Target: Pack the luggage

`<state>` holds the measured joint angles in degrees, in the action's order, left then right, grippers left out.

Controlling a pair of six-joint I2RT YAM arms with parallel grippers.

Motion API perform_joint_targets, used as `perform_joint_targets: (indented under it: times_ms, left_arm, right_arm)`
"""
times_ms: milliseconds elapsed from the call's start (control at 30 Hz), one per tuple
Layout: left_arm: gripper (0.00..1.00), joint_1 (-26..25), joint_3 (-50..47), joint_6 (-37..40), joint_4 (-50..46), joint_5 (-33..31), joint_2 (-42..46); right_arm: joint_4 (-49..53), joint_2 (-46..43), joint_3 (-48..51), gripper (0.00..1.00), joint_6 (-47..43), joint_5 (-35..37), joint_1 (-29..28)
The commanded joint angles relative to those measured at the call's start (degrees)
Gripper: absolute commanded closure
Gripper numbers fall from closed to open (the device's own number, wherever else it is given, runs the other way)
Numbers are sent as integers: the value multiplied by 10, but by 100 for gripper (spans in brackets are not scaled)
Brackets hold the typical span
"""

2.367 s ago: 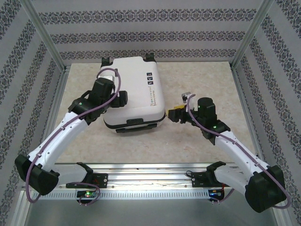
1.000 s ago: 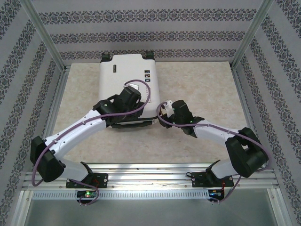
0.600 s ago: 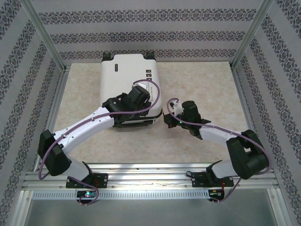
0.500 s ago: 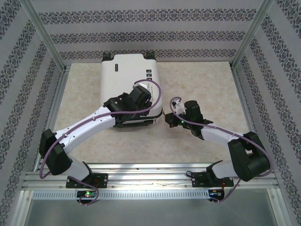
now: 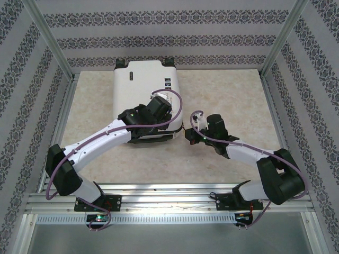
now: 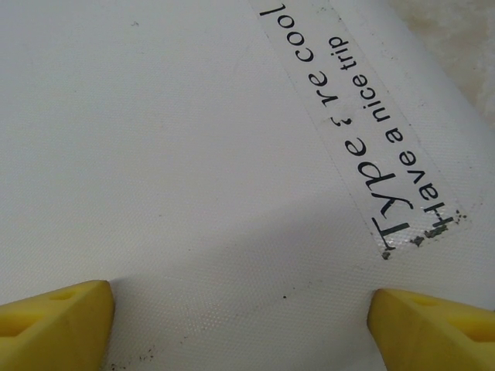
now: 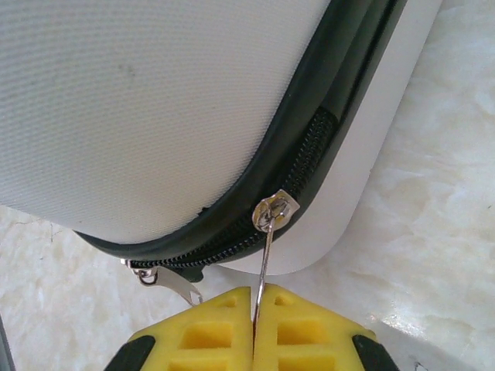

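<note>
The luggage (image 5: 139, 84) is a white hard-shell case lying flat and closed at the back middle of the table. My left gripper (image 5: 160, 107) is over its lid, near the printed words. In the left wrist view its yellow fingertips (image 6: 54, 325) stand far apart on the white shell (image 6: 193, 154), open, with nothing between them. My right gripper (image 5: 186, 135) is at the case's near right corner. There its fingers (image 7: 254, 309) are shut on a thin metal zipper pull (image 7: 264, 259) that hangs from the slider (image 7: 275, 210) on the black zipper.
A second zipper pull (image 7: 166, 282) hangs loose just left of the held one. The beige tabletop (image 5: 228, 100) lies bare to the right of the case. Aluminium posts and patterned walls close in the back and sides, and a metal rail (image 5: 169, 190) runs along the near edge.
The case has turned from skewed to square with the table. My left gripper slid right across the lid. My right gripper came to the near right corner and shut on the zipper pull.
</note>
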<state>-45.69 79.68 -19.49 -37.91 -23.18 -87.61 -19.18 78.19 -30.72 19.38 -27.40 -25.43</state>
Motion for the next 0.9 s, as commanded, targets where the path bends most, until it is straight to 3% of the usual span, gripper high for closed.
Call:
perform_joint_targets:
  times_ms: [0, 433, 867]
  left_arm:
    - [14, 12, -18, -29, 12, -3, -51]
    - [15, 17, -16, -44, 18, 6, -64]
    - [16, 18, -16, -51, 21, 11, -71]
  right_arm:
    - [-6, -28, 22, 100, -16, -85, -50]
    - [-19, -66, 50, 100, -9, -114, -82]
    - [-97, 4, 15, 100, 17, -148, -148]
